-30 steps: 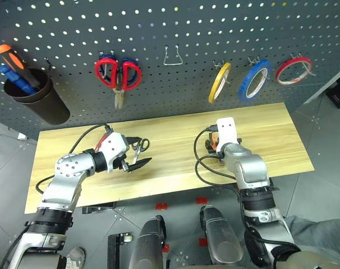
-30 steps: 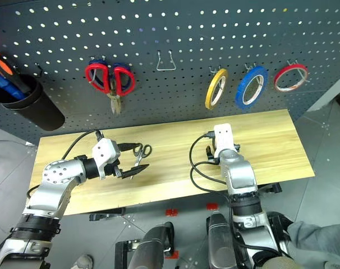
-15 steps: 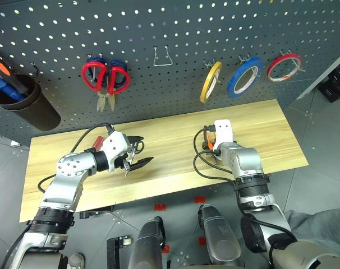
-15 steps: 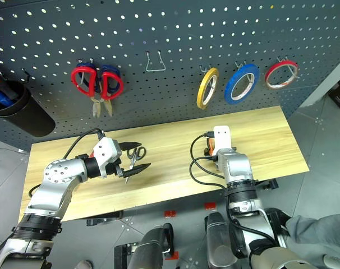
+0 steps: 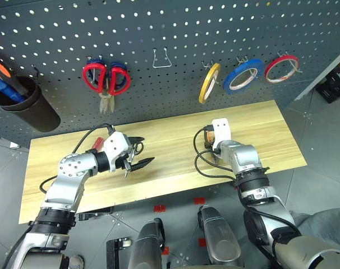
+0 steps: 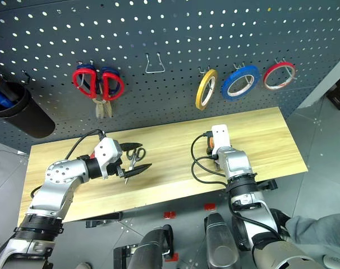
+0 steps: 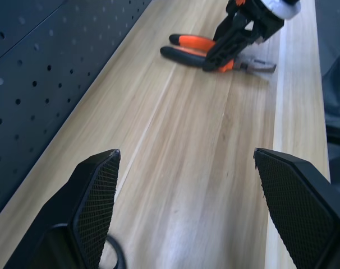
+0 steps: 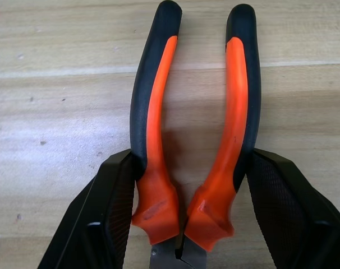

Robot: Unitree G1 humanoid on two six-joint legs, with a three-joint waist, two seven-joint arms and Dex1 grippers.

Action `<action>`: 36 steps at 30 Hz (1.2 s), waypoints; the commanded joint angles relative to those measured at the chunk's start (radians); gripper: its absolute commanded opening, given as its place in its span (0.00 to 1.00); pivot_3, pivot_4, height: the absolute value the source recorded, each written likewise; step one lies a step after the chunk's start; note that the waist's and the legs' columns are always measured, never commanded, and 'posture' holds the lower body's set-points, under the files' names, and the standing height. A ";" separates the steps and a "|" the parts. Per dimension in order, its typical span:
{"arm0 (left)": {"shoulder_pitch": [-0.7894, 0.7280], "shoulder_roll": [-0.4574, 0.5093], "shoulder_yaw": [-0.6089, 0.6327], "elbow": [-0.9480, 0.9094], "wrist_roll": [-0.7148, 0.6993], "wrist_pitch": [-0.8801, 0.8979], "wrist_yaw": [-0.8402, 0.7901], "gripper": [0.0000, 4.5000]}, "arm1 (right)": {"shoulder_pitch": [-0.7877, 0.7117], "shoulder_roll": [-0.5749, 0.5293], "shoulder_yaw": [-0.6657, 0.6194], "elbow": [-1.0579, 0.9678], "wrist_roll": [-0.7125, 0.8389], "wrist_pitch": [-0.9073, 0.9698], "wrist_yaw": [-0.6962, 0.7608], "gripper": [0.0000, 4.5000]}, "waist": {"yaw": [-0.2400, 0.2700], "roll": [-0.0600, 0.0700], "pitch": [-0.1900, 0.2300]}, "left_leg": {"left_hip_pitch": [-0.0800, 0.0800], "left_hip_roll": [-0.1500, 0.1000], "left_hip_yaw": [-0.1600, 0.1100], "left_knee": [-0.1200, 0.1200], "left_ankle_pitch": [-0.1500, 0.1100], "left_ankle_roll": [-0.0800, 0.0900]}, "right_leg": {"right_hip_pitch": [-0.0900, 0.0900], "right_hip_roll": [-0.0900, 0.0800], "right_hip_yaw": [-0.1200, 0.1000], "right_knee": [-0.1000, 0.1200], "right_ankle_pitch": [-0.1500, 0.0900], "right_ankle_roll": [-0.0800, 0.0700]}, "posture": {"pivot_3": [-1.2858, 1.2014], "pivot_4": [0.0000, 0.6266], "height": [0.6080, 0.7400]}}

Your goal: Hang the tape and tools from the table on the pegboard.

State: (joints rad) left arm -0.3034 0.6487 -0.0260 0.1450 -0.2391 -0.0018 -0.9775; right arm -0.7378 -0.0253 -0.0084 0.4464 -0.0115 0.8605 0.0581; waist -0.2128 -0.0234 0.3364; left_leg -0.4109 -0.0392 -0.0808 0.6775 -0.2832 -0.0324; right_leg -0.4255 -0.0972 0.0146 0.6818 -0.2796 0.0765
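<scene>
Orange-and-black pliers (image 8: pixel 198 129) lie flat on the table (image 5: pixel 260 129). My right gripper (image 8: pixel 191 154) is shut on them, one finger pressed against each handle just above the joint. In the left wrist view the same pliers (image 7: pixel 198 47) show under that right gripper (image 7: pixel 237 33). My left gripper (image 5: pixel 139 152) stands open beside the small steel scissors (image 6: pixel 135 154), which lie on the wood. A red handle (image 5: pixel 97 143) peeks out behind the left wrist. The blue tape (image 5: pixel 244 75) hangs on the pegboard (image 5: pixel 215 28).
On the pegboard hang a yellow ring (image 5: pixel 209 82), a red ring (image 5: pixel 281 60) and red- and blue-handled scissors (image 5: pixel 106 78). A bare wire hook (image 5: pixel 161 59) sits between them. A black cup (image 5: pixel 24 106) with screwdrivers is mounted at the far left.
The camera has shifted. My right hand has sunk a little toward the pliers. The left arm has moved a little further over the scissors, which have stayed where they were.
</scene>
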 commanded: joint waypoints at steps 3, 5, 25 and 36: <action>0.074 0.008 0.077 -0.142 -0.081 0.065 0.015 0.89 | 0.176 0.018 0.049 -0.443 0.053 0.086 0.053 0.60 | -0.002 0.000 0.000 | 0.000 0.000 0.000 0.000 0.000 0.000 | -0.001 0.000 0.000 0.000 0.000 0.000 | 0.42 0.46 1.00; 0.109 0.012 0.105 -0.211 -0.127 0.121 0.018 0.89 | 0.272 0.027 0.080 -0.638 0.091 0.145 0.079 0.60 | 0.001 0.000 0.000 | -0.002 0.000 0.000 0.000 0.000 0.000 | -0.001 0.000 0.000 0.000 0.000 0.000 | 0.43 0.46 1.00; 0.190 -0.080 0.249 -0.635 -0.299 0.444 0.367 0.89 | -0.187 0.050 0.212 -0.570 -0.012 -0.716 0.081 0.60 | 0.018 -0.007 -0.006 | -0.007 0.000 0.004 0.002 0.000 0.000 | -0.013 -0.001 0.003 0.008 0.000 0.000 | 0.44 0.48 1.00; 0.108 -0.143 0.202 -0.621 -0.236 0.442 0.490 0.89 | -0.442 0.062 0.163 -0.059 -0.046 -1.116 0.066 0.60 | 0.018 -0.007 -0.006 | -0.007 0.000 0.005 0.002 0.000 0.000 | -0.014 -0.001 0.002 0.013 0.000 0.000 | 0.45 0.48 1.00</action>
State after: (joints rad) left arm -0.1863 0.5061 0.1816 -0.4561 -0.4893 0.4546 -0.4911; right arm -1.1298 0.0223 0.1754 0.3710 -0.0567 -0.1782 0.1334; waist -0.1953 -0.0306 0.3304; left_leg -0.4176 -0.0391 -0.0757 0.6795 -0.2831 -0.0326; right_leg -0.4396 -0.0980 0.0171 0.6954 -0.2795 0.0764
